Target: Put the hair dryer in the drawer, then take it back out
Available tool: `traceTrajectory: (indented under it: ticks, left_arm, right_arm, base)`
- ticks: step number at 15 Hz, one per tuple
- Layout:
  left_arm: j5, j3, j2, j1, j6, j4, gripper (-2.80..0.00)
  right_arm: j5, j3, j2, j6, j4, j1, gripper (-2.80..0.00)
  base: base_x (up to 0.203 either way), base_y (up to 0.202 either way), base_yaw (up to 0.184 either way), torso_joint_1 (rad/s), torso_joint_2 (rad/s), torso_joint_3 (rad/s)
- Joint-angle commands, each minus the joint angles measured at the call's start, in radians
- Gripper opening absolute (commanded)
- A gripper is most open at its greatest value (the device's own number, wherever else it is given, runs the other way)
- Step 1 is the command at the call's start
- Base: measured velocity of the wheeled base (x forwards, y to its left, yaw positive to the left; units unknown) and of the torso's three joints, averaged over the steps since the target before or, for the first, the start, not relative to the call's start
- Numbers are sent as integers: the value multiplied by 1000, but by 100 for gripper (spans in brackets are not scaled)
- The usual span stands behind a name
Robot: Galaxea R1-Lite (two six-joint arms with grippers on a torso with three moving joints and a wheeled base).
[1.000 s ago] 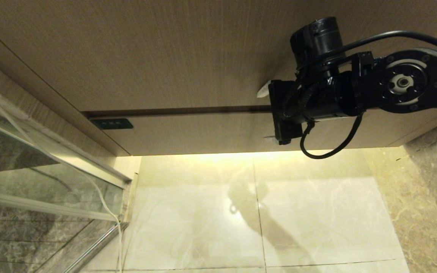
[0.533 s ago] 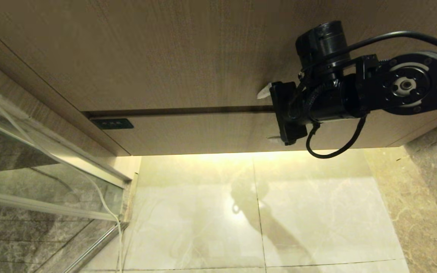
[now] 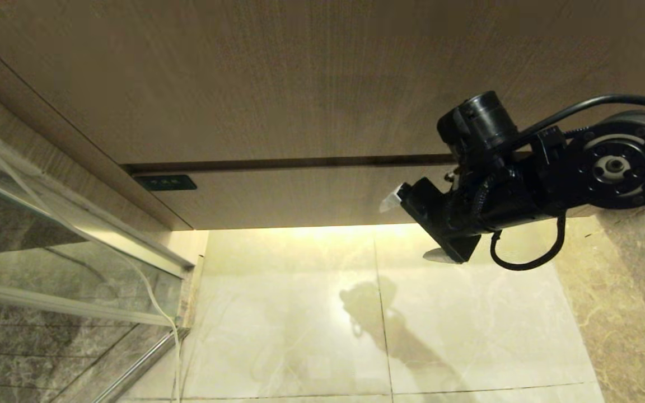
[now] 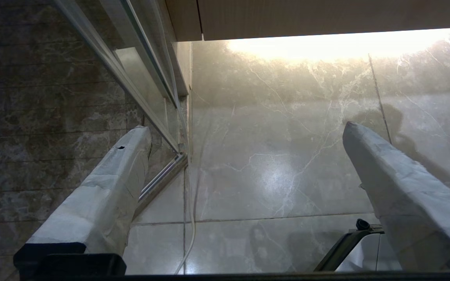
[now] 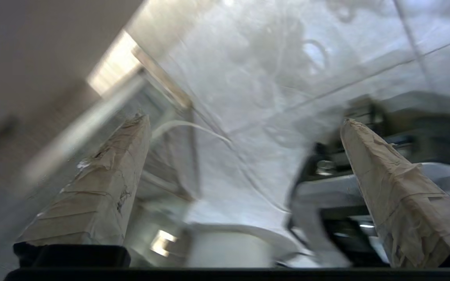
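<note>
reaching for the closed drawer (image 3: 300, 193), across the middle of the head view, calls for a level approach so the fingertips catch its top seam. right gripper (image 3: 412, 226), right of centre, gapes wide, empty, touching nothing. hair dryer unseen; left gripper (image 4: 244, 132) parked, spread.

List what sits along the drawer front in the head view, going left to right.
Glass panel → small black mark → bare wood-grain front of the drawer → right gripper, open and empty → its black arm.
</note>
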State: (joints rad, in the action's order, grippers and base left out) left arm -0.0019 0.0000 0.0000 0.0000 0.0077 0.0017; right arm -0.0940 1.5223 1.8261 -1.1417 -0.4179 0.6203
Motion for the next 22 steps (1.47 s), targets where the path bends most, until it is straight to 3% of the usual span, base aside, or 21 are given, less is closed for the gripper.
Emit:
traceTrajectory:
  ticks: [1,2,5,6,9,10,11,12,16,17,20,22]
  left_arm:
    - [-1,0,0,0,0,0,0]
    - [-1,0,0,0,0,0,0]
    - [-1,0,0,0,0,0,0]
    - [0,0,0,0,0,0,0]
    - [-1,0,0,0,0,0,0]
    - [-1,0,0,0,2,0,0]
    - [0,0,1,0,0,0,0]
    - [-1,0,0,0,1,0,0]
    - [-1,0,0,0,0,0,0]
    - [0,0,0,0,0,0,0]
    - [0,0,0,0,0,0,0]
    - [0,0,0,0,0,0,0]
  right_arm:
    - [16,-20,-18,59,-5,-5,0]
    - [22,-37,-24,123,-10,-13,0]
    - [28,-130,-79,552,-66,-68,0]
    - [32,-160,-93,727,-75,-87,0]
    - [43,-221,-122,1421,-80,-163,0]
    - [45,-230,-126,1600,-62,-193,0]
    - [47,-242,-127,1721,-2,-217,0]
    - [51,-258,-129,1772,86,-232,0]
    - [67,-309,-133,2074,162,-260,0]
    - [81,-314,-133,2097,178,-265,0]
    - [331,-319,-141,2147,209,-268,0]
    - [433,-325,-160,2175,259,-269,0]
  base:
    - [0,0,0,0,0,0]
    - [0,0,0,0,0,0]
    - [0,0,0,0,0,0]
    - [0,0,0,0,0,0]
    - [0,0,0,0,0,0]
    - [0,0,0,0,0,0]
    - [0,0,0,0,0,0]
    - [0,0,0,0,0,0]
    - [0,0,0,0,0,0]
    - [0,0,0,0,0,0]
    - [0,0,0,0,0,0]
    - [0,0,0,0,0,0]
